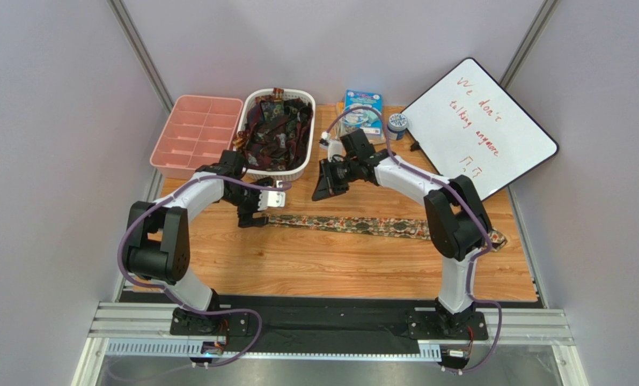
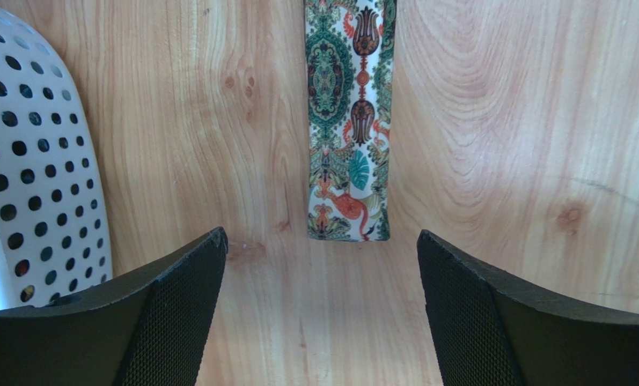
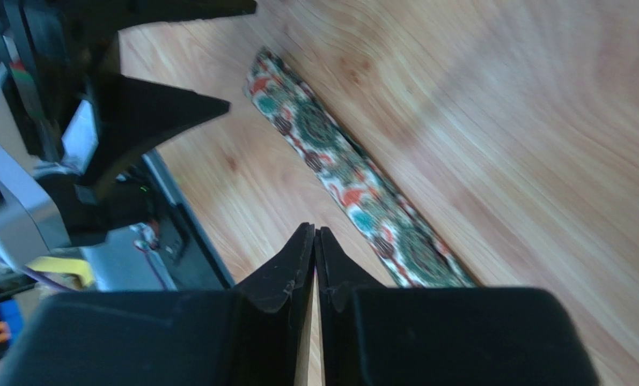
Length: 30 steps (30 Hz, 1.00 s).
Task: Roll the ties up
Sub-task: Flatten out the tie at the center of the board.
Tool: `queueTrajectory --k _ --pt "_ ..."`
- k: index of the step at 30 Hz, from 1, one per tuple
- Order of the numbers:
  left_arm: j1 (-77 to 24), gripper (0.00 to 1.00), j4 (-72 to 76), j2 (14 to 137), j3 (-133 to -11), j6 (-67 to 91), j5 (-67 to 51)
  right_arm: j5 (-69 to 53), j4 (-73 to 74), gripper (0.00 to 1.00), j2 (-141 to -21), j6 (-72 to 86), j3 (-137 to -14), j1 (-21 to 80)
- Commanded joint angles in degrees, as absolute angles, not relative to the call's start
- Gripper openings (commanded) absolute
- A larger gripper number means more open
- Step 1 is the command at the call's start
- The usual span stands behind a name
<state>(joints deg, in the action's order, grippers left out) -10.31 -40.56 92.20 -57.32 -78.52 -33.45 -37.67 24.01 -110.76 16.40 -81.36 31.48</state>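
One patterned tie [image 1: 363, 225], green and tan with orange figures, lies flat and stretched out across the wooden table. In the left wrist view its narrow end [image 2: 349, 121] stops just ahead of my left gripper [image 2: 321, 235], which hangs open above the bare wood with nothing between its fingers [image 2: 169, 314]. In the top view the left gripper [image 1: 255, 212] sits at the tie's left end. My right gripper [image 3: 314, 231] is shut on nothing, above the table a little beyond the tie [image 3: 338, 173]; from above it [image 1: 324, 190] hovers near the basket. More dark ties [image 1: 276, 129] fill the basket.
The white perforated basket [image 1: 298, 167] stands at the back, close to the left gripper, its wall [image 2: 32, 161] at the left of that wrist view. A pink divided tray [image 1: 196, 133] sits beside it. A blue box [image 1: 363, 108], a small lidded tub and a whiteboard [image 1: 480, 129] are at the back right.
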Motion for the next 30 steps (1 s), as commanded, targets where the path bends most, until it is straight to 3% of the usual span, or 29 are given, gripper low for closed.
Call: queueTrajectory --k 1,4,12,17,24,30 --pt "-9.9 0.89 -40.9 93.2 -59.7 -85.9 -34.7 -42.0 10.2 0.08 -115.7 35.5 -81.6 35.0" --pt "-9.9 0.84 -42.1 94.0 -59.6 -87.3 -33.1 -41.9 9.0 0.07 -117.8 38.7 -81.6 36.6" --pt "-10.0 0.84 -43.8 95.0 -59.0 -89.3 -31.6 -40.3 7.3 0.05 -123.8 41.0 -83.1 38.9" --pt "-10.0 0.77 -46.5 95.5 -60.5 -89.1 -31.9 -39.8 8.9 0.04 -125.2 37.8 -79.1 38.0" --pt "-11.5 0.77 -47.9 93.8 -60.6 -90.2 -32.4 -40.9 15.6 0.02 -121.9 29.0 -73.4 34.9" --pt "-12.8 0.74 -50.4 92.2 -65.6 -76.3 -39.2 -40.8 19.1 0.02 -117.5 23.3 -70.2 32.5"
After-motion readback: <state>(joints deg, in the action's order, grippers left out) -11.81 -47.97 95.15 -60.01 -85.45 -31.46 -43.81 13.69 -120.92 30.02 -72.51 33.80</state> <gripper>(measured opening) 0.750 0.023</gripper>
